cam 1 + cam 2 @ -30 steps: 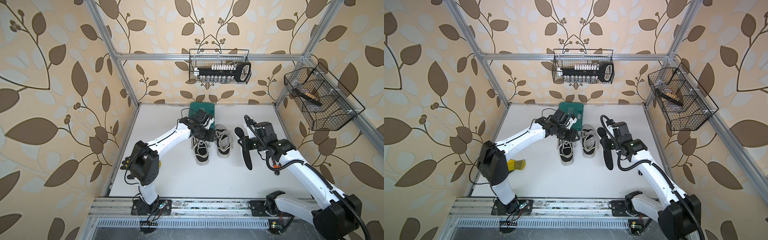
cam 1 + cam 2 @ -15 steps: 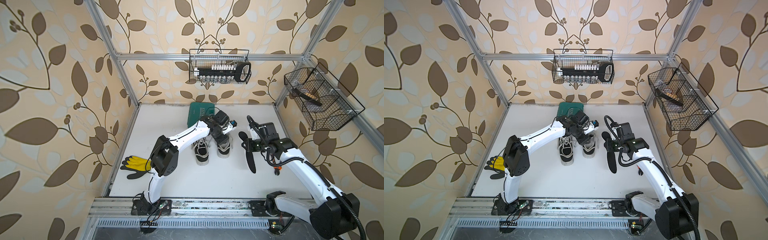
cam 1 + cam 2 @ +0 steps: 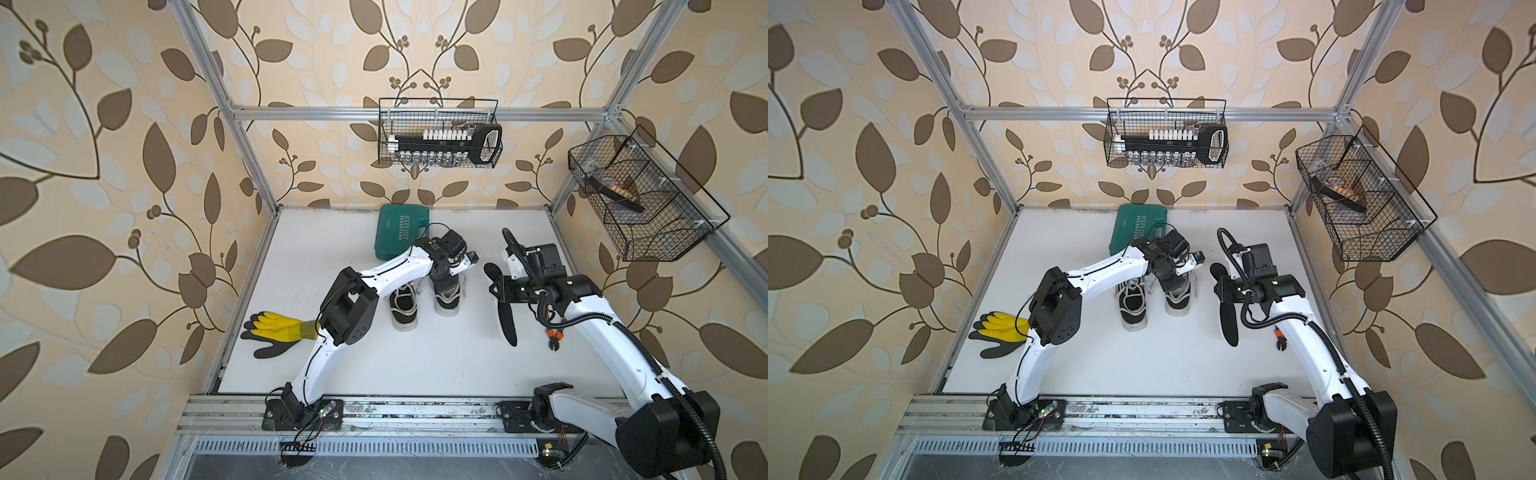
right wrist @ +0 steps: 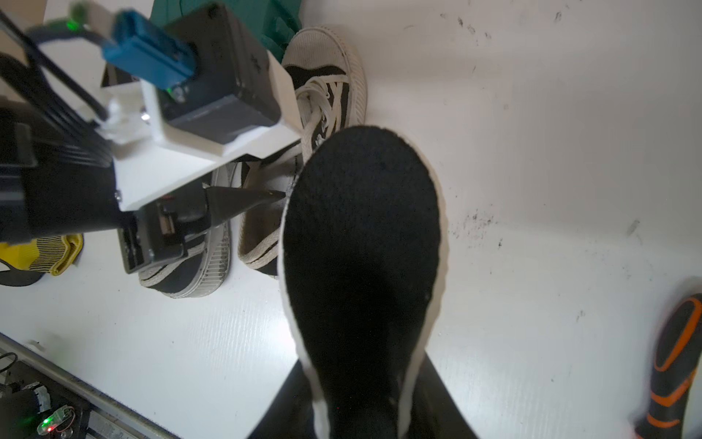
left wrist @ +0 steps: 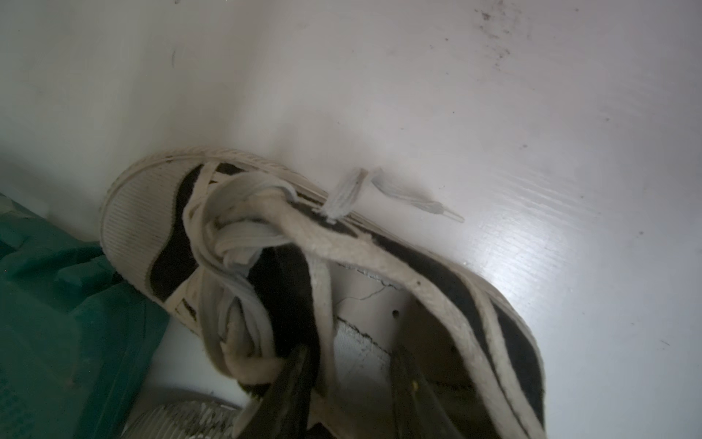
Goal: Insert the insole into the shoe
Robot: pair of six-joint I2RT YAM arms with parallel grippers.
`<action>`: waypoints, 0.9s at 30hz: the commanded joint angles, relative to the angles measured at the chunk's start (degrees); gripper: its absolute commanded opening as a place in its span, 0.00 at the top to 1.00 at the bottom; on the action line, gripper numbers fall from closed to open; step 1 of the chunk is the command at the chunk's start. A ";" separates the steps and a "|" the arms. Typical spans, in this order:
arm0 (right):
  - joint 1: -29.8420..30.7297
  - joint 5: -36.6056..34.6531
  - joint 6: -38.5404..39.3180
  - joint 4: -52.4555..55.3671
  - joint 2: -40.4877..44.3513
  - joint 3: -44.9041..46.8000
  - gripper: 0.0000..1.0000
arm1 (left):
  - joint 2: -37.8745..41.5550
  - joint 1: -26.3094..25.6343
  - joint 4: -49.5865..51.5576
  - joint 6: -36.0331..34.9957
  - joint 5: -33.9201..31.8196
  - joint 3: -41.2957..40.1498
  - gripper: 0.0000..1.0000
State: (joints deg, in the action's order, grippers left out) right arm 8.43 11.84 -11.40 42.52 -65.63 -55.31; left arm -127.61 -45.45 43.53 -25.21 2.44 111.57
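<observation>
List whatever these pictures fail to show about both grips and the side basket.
Left pincer: left wrist view, bottom edge cuts its fingers; grip on the black-and-white canvas sneaker unclear.
Right pincer: right wrist view, the black white-edged insole covers where it clamps.
Black wire side basket: both top views, contents too small behind mesh.

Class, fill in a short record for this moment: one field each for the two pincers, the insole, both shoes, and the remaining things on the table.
left pincer: lowered into the mouth of the shoe nearer the right arm; fingers apart, either side of a rim strip; grip unclear
right pincer: shut on the insole
insole: black, beside that shoe, not yet inside
other shoe: alongside, free of both pincers
green case: behind the shoes
gloves: at the table's left edge
pliers: by the right arm
</observation>
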 commanded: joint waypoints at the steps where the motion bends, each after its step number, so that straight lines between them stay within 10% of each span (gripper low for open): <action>1: -0.66 1.60 1.47 1.92 1.02 -2.16 0.65 | -0.69 -0.33 -2.02 -1.02 -3.79 2.08 0.69; 8: -1.22 1.69 1.73 2.75 1.06 -3.23 0.67 | -0.45 -0.78 -1.08 1.90 -6.75 4.77 1.00; 27: -2.45 -0.58 6.32 9.64 3.13 -8.65 0.74 | 2.25 -0.88 12.52 39.90 12.66 17.97 1.00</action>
State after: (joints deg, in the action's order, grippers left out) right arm 6.24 11.81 -7.16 49.50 -63.40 -61.54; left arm -128.75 -45.82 55.68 3.38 9.04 127.79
